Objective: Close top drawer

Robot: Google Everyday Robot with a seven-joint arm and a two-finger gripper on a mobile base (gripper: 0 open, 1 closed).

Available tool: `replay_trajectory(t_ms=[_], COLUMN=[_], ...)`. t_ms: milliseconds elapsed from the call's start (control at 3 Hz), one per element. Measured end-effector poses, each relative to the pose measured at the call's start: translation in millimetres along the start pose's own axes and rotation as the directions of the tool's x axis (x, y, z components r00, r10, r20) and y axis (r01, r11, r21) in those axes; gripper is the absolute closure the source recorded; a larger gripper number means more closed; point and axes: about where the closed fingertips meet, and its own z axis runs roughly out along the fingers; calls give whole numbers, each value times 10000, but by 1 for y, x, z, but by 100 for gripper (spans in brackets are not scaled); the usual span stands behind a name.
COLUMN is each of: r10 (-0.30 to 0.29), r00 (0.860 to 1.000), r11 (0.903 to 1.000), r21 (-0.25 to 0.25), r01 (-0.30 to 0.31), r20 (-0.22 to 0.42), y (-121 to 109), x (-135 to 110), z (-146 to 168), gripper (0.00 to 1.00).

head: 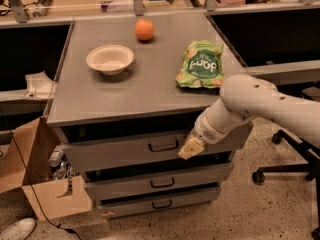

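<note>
A speckled office floor holds a grey three-drawer cabinet [150,84]. Its top drawer [125,149] stands slightly pulled out. The gripper [190,148] opens in front of the drawer front, right of the handle [163,145]. On top: white bowl [110,59], green snack bag [201,65], orange [144,29].

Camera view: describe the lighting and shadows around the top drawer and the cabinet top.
Camera view: warm, even light on the cabinet top; the bowl and orange cast soft shadows. A dark shadow band sits above the top drawer, under the overhang. The gripper is pale against the drawer front, right of its handle.
</note>
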Motion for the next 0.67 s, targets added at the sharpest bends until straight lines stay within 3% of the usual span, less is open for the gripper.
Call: replay_trajectory(t_ms=[333,667], r10=[-1,-1], r00=[10000,10000], r11=[10000,10000], r21=[-1,-1], r01=[1,1], r20=[-1,-1], y=[0,0], x=[0,0], z=[0,0], gripper=[0,0])
